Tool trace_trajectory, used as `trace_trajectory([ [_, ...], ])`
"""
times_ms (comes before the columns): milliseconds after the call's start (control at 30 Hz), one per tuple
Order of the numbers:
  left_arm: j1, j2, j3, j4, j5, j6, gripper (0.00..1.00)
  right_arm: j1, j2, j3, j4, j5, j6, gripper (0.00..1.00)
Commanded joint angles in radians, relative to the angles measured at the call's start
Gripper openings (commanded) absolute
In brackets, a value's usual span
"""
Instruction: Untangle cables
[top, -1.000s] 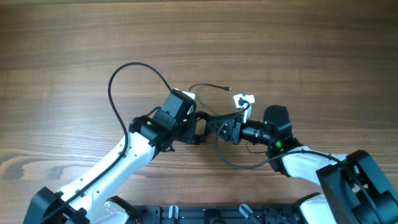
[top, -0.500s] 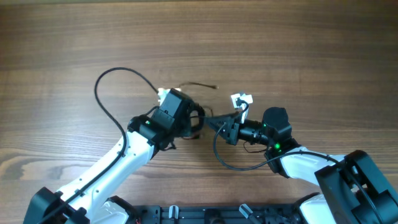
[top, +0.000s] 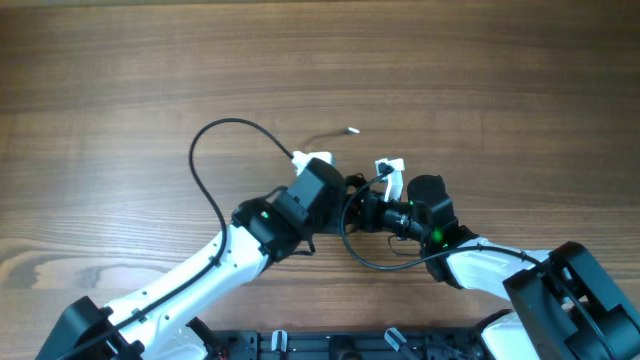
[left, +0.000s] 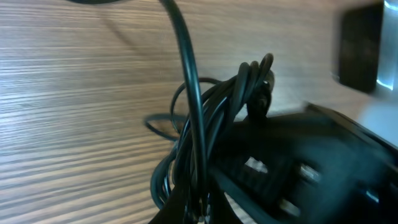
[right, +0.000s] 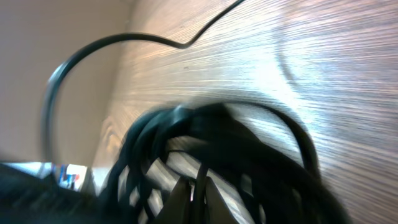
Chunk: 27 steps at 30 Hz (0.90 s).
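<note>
While the left gripper (top: 343, 204) faces the right gripper (top: 366, 211), both (jaws closed) clamp cables (left: 224, 102).

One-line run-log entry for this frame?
phase: untangling | left claw: shut on cables | right claw: shut on cables | plug end: loose above table

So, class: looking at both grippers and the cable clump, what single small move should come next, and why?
Probably draw the two grippers slowly apart. The left gripper and right gripper sit almost touching, both seemingly closed on the cables, which are bunched in one tight clump between them; only one thin end trails free.
</note>
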Motion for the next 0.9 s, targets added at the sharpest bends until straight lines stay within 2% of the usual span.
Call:
trace_trajectory([
  [0,-0.048,0.004,0.000,0.036,0.036,0.043,0.04,0.006,0.004,0.001,-0.010,0.086,0.039,0.16],
  [67,-0.051,0.004,0.000,0.040,0.032,0.043,0.04,0.005,0.004,0.001,-0.011,0.085,0.048,0.29],
  [133,-0.029,0.004,0.000,0.021,-0.029,0.015,0.04,0.005,0.004,0.001,-0.010,0.084,0.048,0.52],
  [200,0.008,0.004,0.000,-0.023,-0.153,-0.127,0.04,-0.001,0.004,0.001,-0.010,0.074,0.048,0.97],
  [300,0.086,0.003,0.000,-0.090,-0.262,-0.371,0.04,-0.016,0.004,0.001,-0.008,0.039,0.048,1.00],
  [400,0.166,0.003,0.000,-0.120,-0.249,-0.529,0.04,-0.026,0.004,0.001,-0.008,0.032,0.048,1.00],
  [533,0.211,0.002,0.000,-0.120,-0.232,-0.845,0.04,-0.026,0.004,0.001,-0.002,0.002,0.046,1.00],
  [567,0.215,0.002,0.000,-0.117,-0.212,-0.918,0.12,-0.026,0.004,0.001,0.011,-0.021,0.043,0.99],
  [600,0.216,0.002,0.000,-0.102,-0.201,-1.022,0.15,-0.025,0.004,0.001,0.026,-0.053,0.043,0.98],
  [667,0.216,0.002,0.000,-0.075,-0.189,-1.232,0.08,-0.024,0.004,0.001,0.029,-0.085,0.042,0.98],
  [767,0.216,0.002,0.000,-0.031,-0.109,-1.479,0.09,-0.022,0.004,0.001,-0.013,-0.075,0.100,1.00],
  [867,0.216,0.002,0.000,0.052,-0.050,-1.533,0.04,-0.021,0.004,0.001,-0.095,-0.002,0.250,1.00],
])
